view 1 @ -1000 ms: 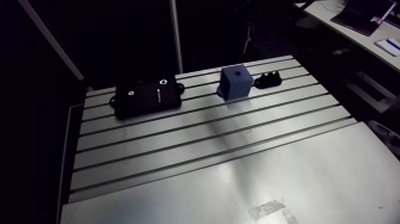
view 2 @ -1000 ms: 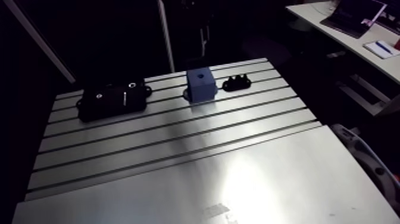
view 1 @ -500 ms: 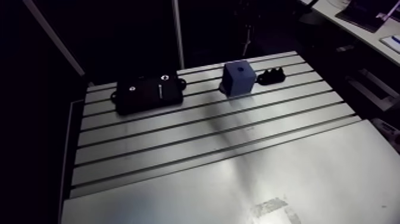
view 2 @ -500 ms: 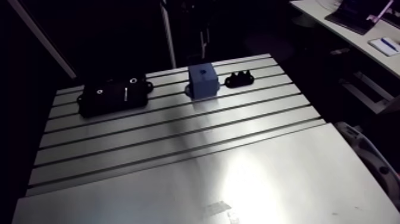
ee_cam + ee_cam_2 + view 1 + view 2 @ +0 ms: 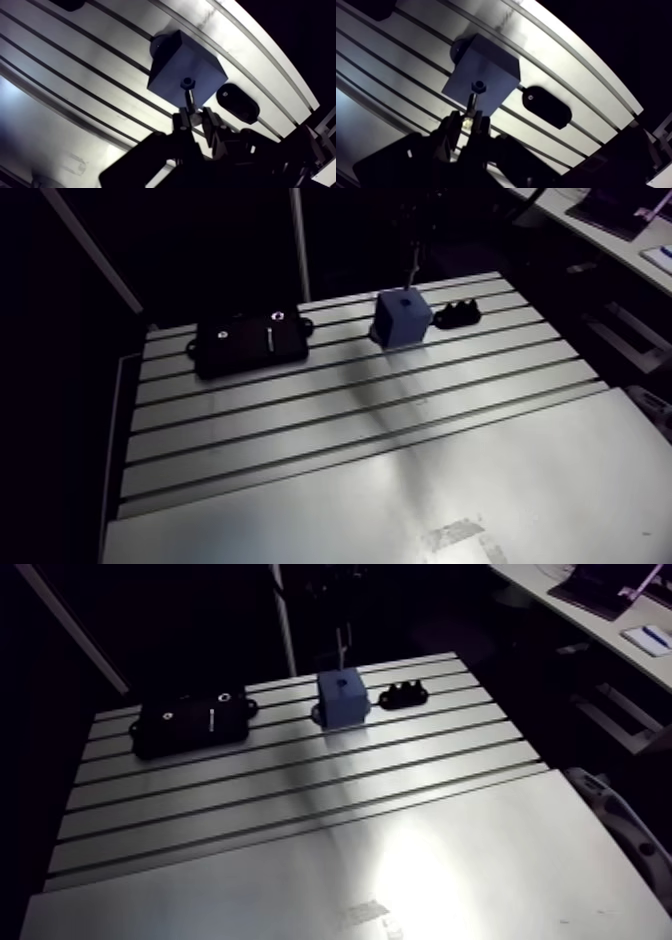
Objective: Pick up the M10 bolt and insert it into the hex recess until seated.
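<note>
In the wrist view my gripper (image 5: 196, 117) is shut on the M10 bolt (image 5: 189, 95), which points away from the fingers with its shank tip foremost. The tip hangs over the top face of the blue block (image 5: 175, 60), close to its middle. Whether it touches the block cannot be told. In the arm view the blue block (image 5: 403, 318) stands at the far side of the slotted table (image 5: 330, 448), with a dark recess in its top. The bolt's pale shank (image 5: 345, 646) shows as a thin upright line just above it; the gripper itself is lost in the dark.
A flat black fixture (image 5: 250, 343) lies to the left of the block. A small black holder (image 5: 457, 313) sits to the block's right, seen as a black oval (image 5: 237, 102) beside the block in the wrist view.
The arm view has shifted a little, so the camera moved. Block, fixture and holder stay in place on the table. The bolt's pale shank shows more plainly above the block.
</note>
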Tool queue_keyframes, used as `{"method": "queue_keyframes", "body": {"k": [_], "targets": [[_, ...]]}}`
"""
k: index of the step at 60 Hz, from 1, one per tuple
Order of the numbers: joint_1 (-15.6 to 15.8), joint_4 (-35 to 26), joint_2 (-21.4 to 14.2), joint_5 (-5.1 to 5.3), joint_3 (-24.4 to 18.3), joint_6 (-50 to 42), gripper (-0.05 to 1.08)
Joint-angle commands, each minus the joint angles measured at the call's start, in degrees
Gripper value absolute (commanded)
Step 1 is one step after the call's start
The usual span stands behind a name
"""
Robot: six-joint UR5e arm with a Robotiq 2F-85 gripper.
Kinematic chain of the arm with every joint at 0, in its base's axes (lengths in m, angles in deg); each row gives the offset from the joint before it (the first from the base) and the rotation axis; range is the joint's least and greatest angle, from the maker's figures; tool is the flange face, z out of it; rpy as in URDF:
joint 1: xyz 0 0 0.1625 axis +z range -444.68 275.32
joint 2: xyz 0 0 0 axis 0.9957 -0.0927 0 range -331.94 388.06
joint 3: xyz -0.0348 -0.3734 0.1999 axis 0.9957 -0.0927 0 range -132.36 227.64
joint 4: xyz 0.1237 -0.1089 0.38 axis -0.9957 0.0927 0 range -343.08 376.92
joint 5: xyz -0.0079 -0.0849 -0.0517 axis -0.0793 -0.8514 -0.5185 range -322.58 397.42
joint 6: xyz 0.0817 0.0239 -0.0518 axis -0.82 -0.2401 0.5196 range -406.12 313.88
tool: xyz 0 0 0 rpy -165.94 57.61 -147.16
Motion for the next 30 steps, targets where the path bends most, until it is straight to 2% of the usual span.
{"method": "queue_keyframes", "body": {"k": [1, 30], "targets": [[0.0, 0.4, 0.6, 0.0, 0.3, 0.0, 0.77], [0.0, 0.4, 1.3, 0.0, 0.4, 0.0, 0.77]]}}
